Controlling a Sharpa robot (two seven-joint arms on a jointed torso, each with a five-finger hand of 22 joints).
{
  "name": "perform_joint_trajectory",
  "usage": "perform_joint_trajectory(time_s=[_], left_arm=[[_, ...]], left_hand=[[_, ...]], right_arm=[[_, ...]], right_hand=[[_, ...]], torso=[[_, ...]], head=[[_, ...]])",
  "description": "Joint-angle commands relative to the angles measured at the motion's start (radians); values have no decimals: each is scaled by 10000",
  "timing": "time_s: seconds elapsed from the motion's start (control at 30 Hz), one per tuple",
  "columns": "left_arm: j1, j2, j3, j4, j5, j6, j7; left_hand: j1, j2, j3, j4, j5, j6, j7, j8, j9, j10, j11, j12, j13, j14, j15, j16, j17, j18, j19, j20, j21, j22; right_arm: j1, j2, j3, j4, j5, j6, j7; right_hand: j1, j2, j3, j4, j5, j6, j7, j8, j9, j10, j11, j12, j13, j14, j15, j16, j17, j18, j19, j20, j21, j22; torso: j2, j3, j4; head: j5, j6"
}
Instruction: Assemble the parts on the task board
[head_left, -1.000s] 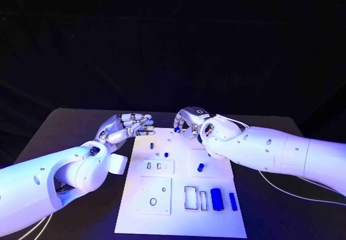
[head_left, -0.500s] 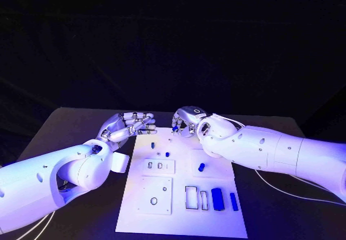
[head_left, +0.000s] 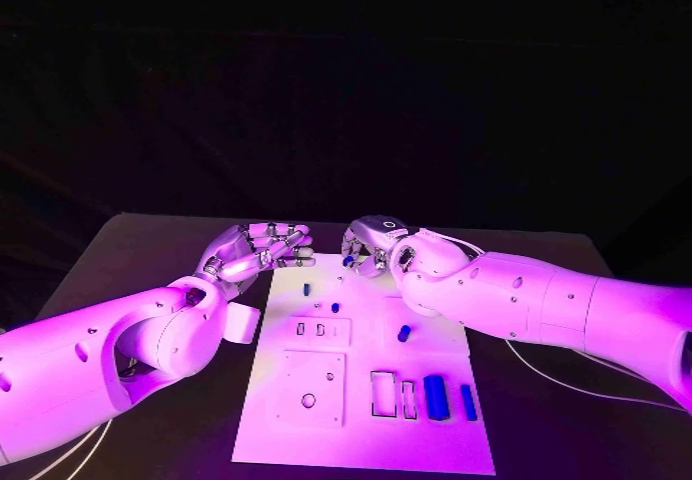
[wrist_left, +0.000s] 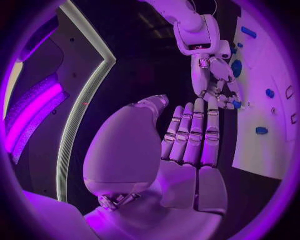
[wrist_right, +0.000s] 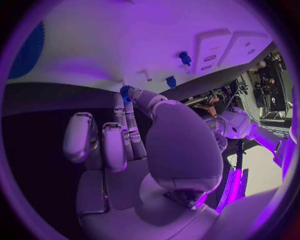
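Change: between the earlier head views and now, both arms sit almost where they were; the right hand (head_left: 372, 247) has edged slightly left along the far end of the task board (head_left: 433, 440), and the whole picture has shifted a little, which is the camera's doing.
Right hand: curled over the upper middle of the head view, pinching a small blue part (wrist_right: 124, 92) at its fingertips; the same part shows as a blue speck (head_left: 348, 259) under the hand.
Left hand: the left hand (head_left: 257, 250) hovers at the upper left corner of the board, its fingers (wrist_left: 190, 132) pressed together side by side and lightly bent, holding nothing.
Meaning for the task: I judge the part is carried but not yet seated; which socket it is meant for I cannot tell.
Parts on the board: a blue peg (head_left: 304, 289) and a round blue piece (head_left: 333, 307) at centre; a blue capsule (head_left: 405, 333) right of centre; a wide blue block (head_left: 434, 392) and a slim blue bar (head_left: 467, 401) lower right, beside an open rectangular slot (head_left: 382, 394).
Other plates: a small plate with two slots (head_left: 316, 329), a lower plate with an oval hole (head_left: 309, 399).
In the way: the right forearm (head_left: 548, 300) crosses the board's upper right corner; the left hand is near the right hand's working spot.
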Motion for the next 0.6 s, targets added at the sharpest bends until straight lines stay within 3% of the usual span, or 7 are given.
perform_joint_trajectory(time_s=[0.03,0.6], left_arm=[[22,25,13,9,32,184,44],[40,46,13,-2,32,201,30]], left_hand=[[22,-32,64,-8,-47,-32,104,-30,12,-27,67,-25,-4,-88,-9,-57,11,126,-67,7,-43,-15],[18,-38,75,-20,-52,-45,112,-37,16,-43,74,-25,-5,-101,-3,-68,41,127,-73,13,-47,-22]], right_arm=[[-19,46,-5,-46,-28,350,102],[-74,319,-14,-436,-20,306,34]], right_hand=[[-49,32,40,28,68,-20,46,39,26,7,-18,29,12,470,-21,44,-8,-64,-44,-58,12,-14],[-174,-23,60,72,73,-224,94,12,94,-125,34,-58,10,458,19,51,-38,-41,-127,-28,-67,-108]], torso=[[0,0,11],[2,-2,2]], head=[[5,-7],[14,11]])
